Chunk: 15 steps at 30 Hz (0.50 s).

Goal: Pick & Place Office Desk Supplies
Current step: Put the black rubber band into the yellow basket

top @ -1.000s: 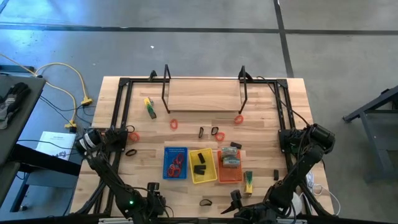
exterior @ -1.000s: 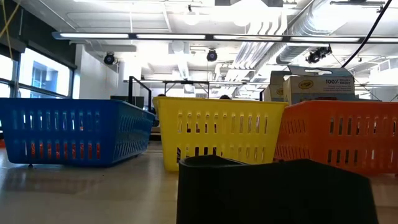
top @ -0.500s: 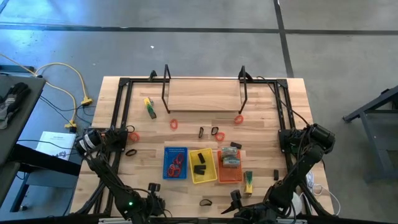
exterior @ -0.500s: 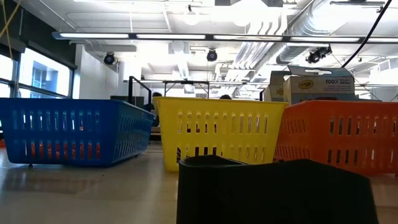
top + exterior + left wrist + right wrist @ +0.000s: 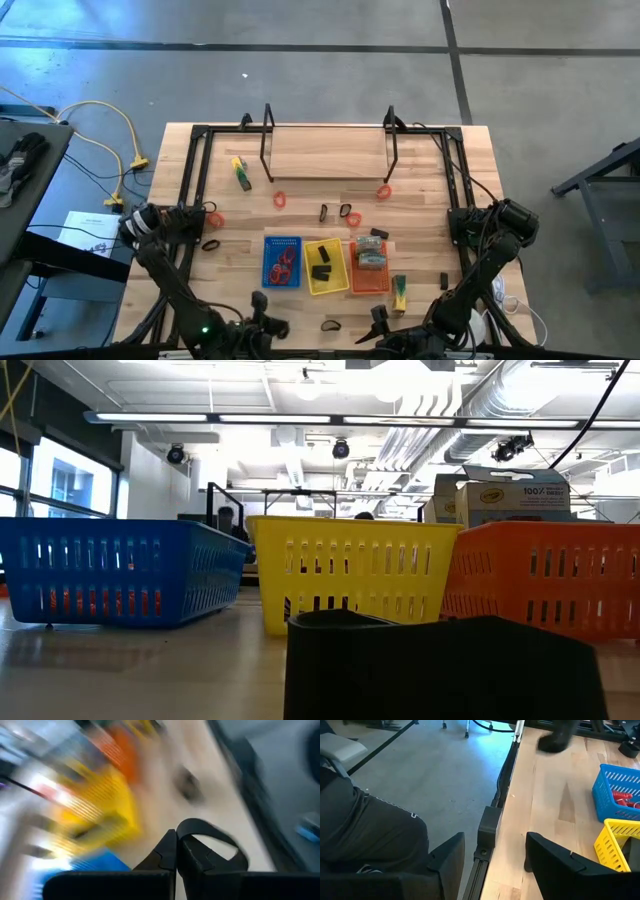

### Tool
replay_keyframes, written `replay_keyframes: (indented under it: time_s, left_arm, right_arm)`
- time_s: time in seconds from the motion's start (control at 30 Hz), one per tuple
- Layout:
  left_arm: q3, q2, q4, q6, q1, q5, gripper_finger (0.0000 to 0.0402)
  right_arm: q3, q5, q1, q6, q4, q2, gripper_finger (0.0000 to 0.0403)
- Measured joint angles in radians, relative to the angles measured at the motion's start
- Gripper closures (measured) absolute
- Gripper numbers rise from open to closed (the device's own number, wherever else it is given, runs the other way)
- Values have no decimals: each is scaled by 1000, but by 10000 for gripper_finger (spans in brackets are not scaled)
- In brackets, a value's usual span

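1. High view: left gripper (image 5: 268, 325) low at the table's near edge, just left of a black loop (image 5: 331, 325) lying on the wood. Right gripper (image 5: 378, 322) also at the near edge, right of that loop.
2. High view: blue tray (image 5: 282, 260), yellow tray (image 5: 323, 266), orange tray (image 5: 369, 264) side by side mid-table. Red loops (image 5: 285, 262) in blue, black clips (image 5: 320, 262) in yellow, grey-green pieces (image 5: 371, 253) in orange. Loose items still on the wood: red loops, black loops, a yellow-green piece (image 5: 400, 291) right of the orange tray.
3. Low view: the three trays in a row, a dark shape blocking the foreground. No gripper identifiable.
4. Left wrist view: heavy blur. Fingers (image 5: 167, 855) pressed together, a black loop (image 5: 210, 842) pinched between them.
5. Right wrist view: fingers (image 5: 447, 857) wide apart, nothing between, over the table edge (image 5: 492, 827). Blue and yellow trays off to one side.
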Motion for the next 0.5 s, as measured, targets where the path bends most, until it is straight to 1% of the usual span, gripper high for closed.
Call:
replay_keyframes:
  time_s: [0.07, 0.1, 0.17, 0.23, 0.3, 0.5]
  left_arm:
    - [38, -5, 7, 69, 19, -124, 400]
    - [52, -7, 8, 95, 33, -163, 400]
    - [72, -7, 19, 145, 69, -212, 400]
    - [75, -7, 58, 183, 120, -220, 400]
    - [76, -7, 84, 193, 189, -168, 400]
    - [74, -6, 80, 146, 411, 244, 400]
  right_arm:
    - [0, 0, 0, 0, 0, 0, 204]
    - [0, 0, 0, 0, 0, 0, 204]
    - [0, 0, 0, 0, 0, 0, 204]
    - [0, 0, 0, -1, 0, 0, 204]
    - [0, 0, 0, -1, 0, 0, 204]
    - [0, 0, 1, -1, -3, 0, 204]
